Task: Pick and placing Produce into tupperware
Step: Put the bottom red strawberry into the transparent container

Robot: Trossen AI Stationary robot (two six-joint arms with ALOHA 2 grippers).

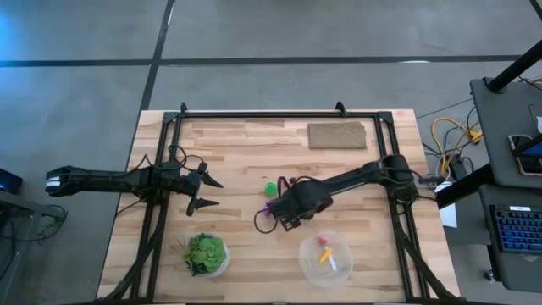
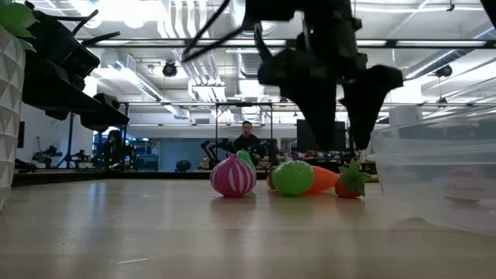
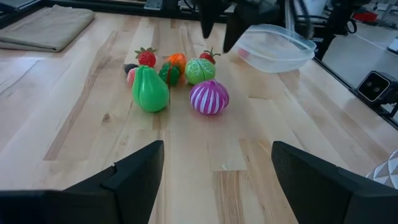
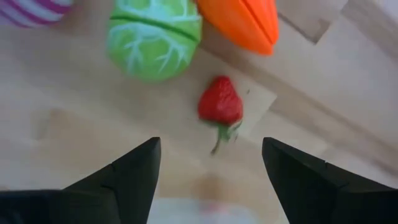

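The right gripper (image 4: 211,165) hangs open, pointing down, with the strawberry (image 4: 220,103) on the surface just beyond its fingertips. The cabbage (image 4: 154,36) and carrot (image 4: 244,18) crowd close behind, so a slightly long reach could knock them or roll the berry away. The tupperware (image 1: 326,257) sits in front of it. The left gripper (image 1: 206,191) waits open, well apart.

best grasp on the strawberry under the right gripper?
Probably straight from above: the strawberry lies flat on the table, clear of the cabbage and carrot. Pinch across its red body, not the thin stem. The right gripper hangs open over it.
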